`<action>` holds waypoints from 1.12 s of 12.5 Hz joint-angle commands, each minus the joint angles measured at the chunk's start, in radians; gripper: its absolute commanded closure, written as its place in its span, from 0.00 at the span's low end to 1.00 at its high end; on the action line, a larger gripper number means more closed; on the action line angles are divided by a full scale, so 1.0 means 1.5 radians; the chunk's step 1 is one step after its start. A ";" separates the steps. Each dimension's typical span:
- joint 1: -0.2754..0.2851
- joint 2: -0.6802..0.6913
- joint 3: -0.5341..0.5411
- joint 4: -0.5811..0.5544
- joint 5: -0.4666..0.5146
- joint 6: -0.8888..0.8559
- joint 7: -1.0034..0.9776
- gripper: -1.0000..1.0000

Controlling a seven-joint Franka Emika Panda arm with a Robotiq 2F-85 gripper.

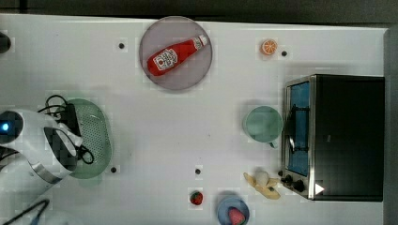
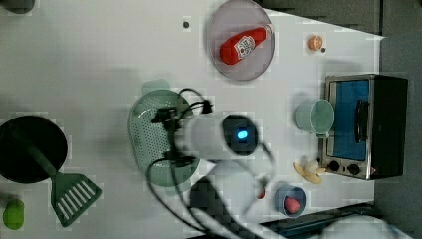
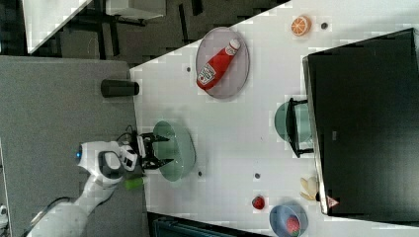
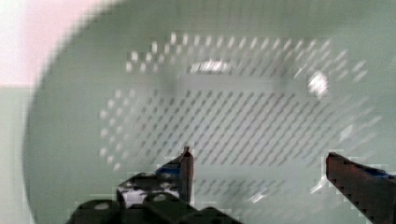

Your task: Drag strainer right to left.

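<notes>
**Top view: open gripper over strainer at table's left**

Top view's left side: pale mint-green oval plastic strainer [image 1: 95, 136] with perforated bottom, lying on white table [image 1: 187, 136], partly covered by white robot arm [image 1: 33, 145]. Black gripper [image 3: 160, 150] poised over strainer's basin in right view, jaws spread wide apart, holding nothing. Wrist view: fingertips [image 4: 187, 158] apart above hole grid, touching or not cannot be told. Far side, well apart: round grey plate [image 1: 155, 70] bearing red ketchup bottle [image 1: 176, 55]. Top view's right: small round mint-green cup [image 1: 263, 124] just beside black toaster oven [image 1: 347, 136]. Orange slice [image 1: 269, 47] at far right.
</notes>
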 commanded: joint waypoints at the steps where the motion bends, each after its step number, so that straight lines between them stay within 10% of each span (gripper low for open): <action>1: -0.046 -0.173 -0.119 0.032 0.010 -0.127 -0.264 0.00; 8: -0.076 -0.386 -0.398 0.072 -0.037 -0.377 -0.715 0.00; 14: -0.071 -0.412 -0.417 0.073 -0.105 -0.398 -0.757 0.00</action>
